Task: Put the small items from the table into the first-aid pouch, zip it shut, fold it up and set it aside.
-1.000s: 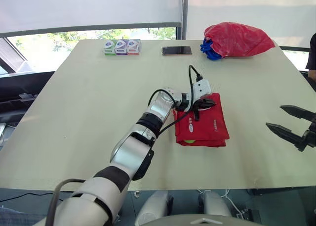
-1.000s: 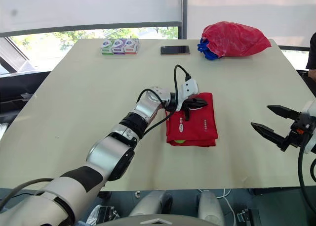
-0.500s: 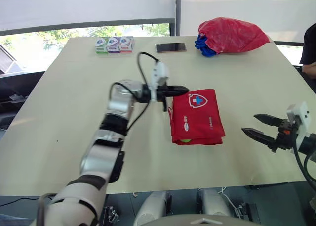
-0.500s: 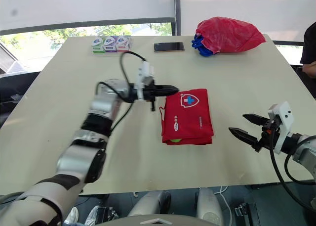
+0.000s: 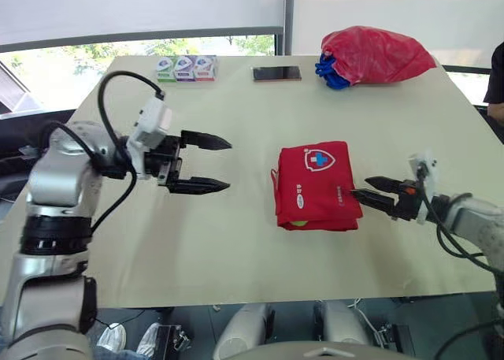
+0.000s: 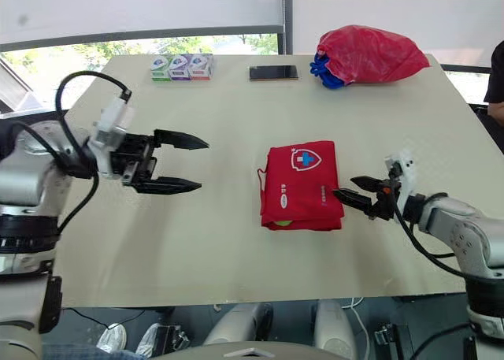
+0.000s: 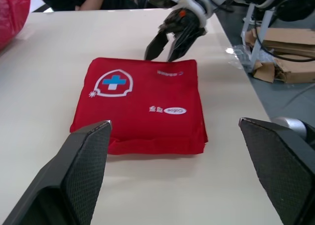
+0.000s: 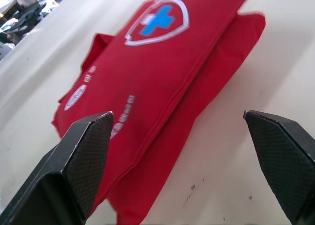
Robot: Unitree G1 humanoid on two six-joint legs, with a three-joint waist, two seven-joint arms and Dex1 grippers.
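First-aid pouch (image 5: 315,183), folded; right gripper (image 5: 362,187), fingers parted at its edge, should pinch all layers together; left gripper (image 5: 226,165) spread wide, well apart.

I cannot read the labels on the three small boxes (image 5: 184,68). The picture's edge cuts off a person (image 5: 497,70). I cannot see the zip of the first-aid pouch (image 5: 316,185).

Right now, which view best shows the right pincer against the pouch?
Left wrist view: the whole folded pouch, with the open right pincer at its edge. The eye views show both from above; the right wrist view, part of the pouch.
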